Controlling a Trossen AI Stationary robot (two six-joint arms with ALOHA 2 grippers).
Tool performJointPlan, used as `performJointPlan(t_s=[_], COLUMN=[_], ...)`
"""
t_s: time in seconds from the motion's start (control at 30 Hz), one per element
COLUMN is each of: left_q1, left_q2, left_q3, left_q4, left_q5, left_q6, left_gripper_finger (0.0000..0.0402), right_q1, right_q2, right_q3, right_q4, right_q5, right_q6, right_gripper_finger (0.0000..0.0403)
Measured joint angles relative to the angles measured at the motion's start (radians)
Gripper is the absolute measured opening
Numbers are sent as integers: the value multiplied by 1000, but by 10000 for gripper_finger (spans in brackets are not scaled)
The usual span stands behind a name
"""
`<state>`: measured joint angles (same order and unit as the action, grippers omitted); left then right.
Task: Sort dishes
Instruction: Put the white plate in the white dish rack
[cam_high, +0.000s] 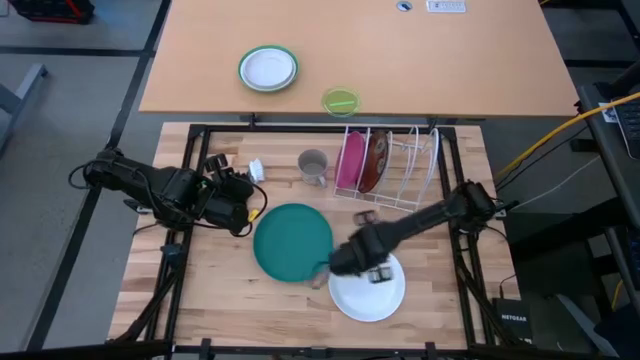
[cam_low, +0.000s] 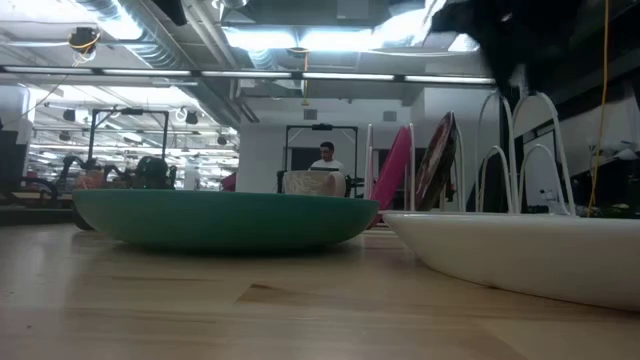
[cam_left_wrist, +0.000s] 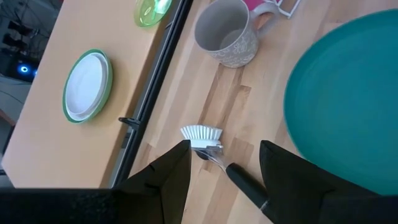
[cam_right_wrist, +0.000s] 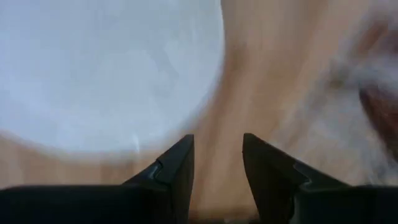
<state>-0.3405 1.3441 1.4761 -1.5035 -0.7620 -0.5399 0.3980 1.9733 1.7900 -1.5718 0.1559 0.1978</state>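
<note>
The teal-green plate (cam_high: 292, 242) and the plain white plate (cam_high: 370, 292) lie flat on the wooden table, side by side; both show in the low view, teal (cam_low: 220, 218) and white (cam_low: 520, 250). The pink plate (cam_high: 350, 160) and the dark red patterned plate (cam_high: 376, 160) stand on edge in the white wire rack (cam_high: 405, 170). My right gripper (cam_high: 335, 265) is open over the white plate's far rim, fingers above bare wood, holding nothing. My left gripper (cam_left_wrist: 224, 149) is open and empty at the table's left, above a dish brush (cam_left_wrist: 202, 134).
A grey mug (cam_high: 313, 166) stands left of the rack, and the dish brush (cam_high: 255, 170) lies beside it. A small white plate with a green rim (cam_high: 268, 68) and a lime-green bowl (cam_high: 340, 101) sit on the far desk. The rack's right-hand slots hold nothing.
</note>
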Motion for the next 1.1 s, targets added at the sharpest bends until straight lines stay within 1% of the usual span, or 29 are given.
performJointPlan(t_s=[0.03,0.1,0.13,0.2,0.23,0.33,0.4,0.5,0.63,0.73,0.8,0.9,0.97,1.03,1.1], left_q1=[0,0,0,-1,-2,-2,-6,-6,-6,-6,-6,-9,-15,-27,-39], left_q2=[0,0,0,0,0,0,0,0,0,0,1,14,25,34,45], left_q3=[0,0,0,0,0,0,0,0,0,0,0,-1,-20,-61,-116], left_q4=[1,4,5,9,16,50,68,100,119,144,165,223,306,410,544], left_q5=[0,0,0,0,0,0,0,1,1,1,11,65,93,127,173], left_q6=[-2,-3,-3,-3,-2,25,41,64,89,104,110,154,215,296,394], left_gripper_finger=[180,180,180,180,180,180,180,180,180,180,180,180,180,180,180], right_q1=[22,60,75,101,117,147,159,175,202,224,235,248,250,250,250], right_q2=[-4,-48,-67,-105,-121,-218,-297,-433,-611,-717,-775,-829,-840,-840,-840], right_q3=[-7,-51,-62,-66,-70,-121,-159,-283,-516,-722,-844,-988,-1053,-1099,-1137], right_q4=[-24,45,53,15,-12,32,-2,32,57,185,348,637,792,881,922], right_q5=[12,-1,-18,-25,-6,55,103,167,221,208,192,192,187,157,120], right_q6=[41,56,58,96,125,148,224,349,645,831,892,893,858,824,819], right_gripper_finger=[140,140,140,140,140,140,140,140,140,140,140,140,140,140,140])
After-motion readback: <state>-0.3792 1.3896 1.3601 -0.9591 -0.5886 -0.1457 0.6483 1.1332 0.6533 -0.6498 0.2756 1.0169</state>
